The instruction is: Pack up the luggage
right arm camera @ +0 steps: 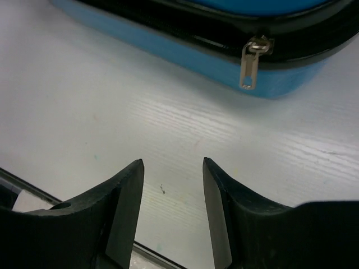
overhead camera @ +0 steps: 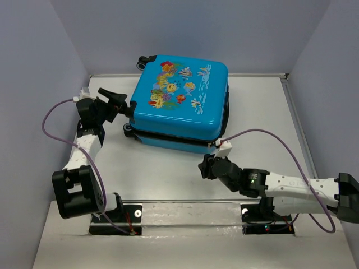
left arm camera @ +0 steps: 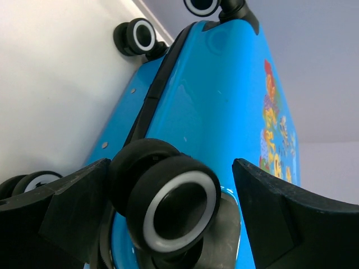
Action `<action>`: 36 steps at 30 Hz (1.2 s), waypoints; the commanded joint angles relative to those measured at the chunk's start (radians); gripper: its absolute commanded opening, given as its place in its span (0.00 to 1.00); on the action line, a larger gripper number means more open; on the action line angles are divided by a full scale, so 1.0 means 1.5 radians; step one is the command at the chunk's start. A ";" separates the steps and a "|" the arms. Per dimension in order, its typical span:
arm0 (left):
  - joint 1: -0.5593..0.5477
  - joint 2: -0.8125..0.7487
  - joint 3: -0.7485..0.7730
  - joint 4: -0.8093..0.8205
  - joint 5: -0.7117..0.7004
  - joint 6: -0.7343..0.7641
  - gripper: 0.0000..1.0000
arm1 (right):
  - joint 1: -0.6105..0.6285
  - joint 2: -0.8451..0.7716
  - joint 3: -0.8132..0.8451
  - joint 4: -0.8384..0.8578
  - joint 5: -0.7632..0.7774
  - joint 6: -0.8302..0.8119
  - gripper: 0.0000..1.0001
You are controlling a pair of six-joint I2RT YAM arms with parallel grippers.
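Note:
The luggage (overhead camera: 179,103) is a bright blue hard-shell suitcase lying flat and closed at the back middle of the table, fish print facing up. My left gripper (overhead camera: 127,105) is at its left end. In the left wrist view the left gripper (left arm camera: 171,163) is open, with a black wheel (left arm camera: 174,204) between its fingers. The right finger is clear of the wheel. My right gripper (overhead camera: 203,167) is open and empty, low over the table in front of the suitcase's near right corner. In the right wrist view the right gripper (right arm camera: 173,162) faces the suitcase's black zipper line and a metal zipper pull (right arm camera: 249,67).
White table (overhead camera: 168,174) with grey walls on the left, back and right. Other suitcase wheels (overhead camera: 147,60) stick out at the back left. A metal strip (overhead camera: 185,203) runs along the table's near edge by the arm bases. Purple cables loop beside both arms.

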 commanded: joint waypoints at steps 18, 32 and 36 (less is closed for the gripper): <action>-0.012 0.026 -0.060 0.225 0.020 -0.119 0.78 | -0.182 0.146 0.134 0.024 0.019 -0.051 0.52; -0.021 0.036 -0.081 0.267 0.013 -0.143 0.52 | -0.188 0.190 0.151 0.062 0.065 -0.079 0.10; -0.026 0.034 -0.089 0.284 0.015 -0.146 0.10 | -0.188 0.198 0.149 0.086 0.010 -0.094 0.07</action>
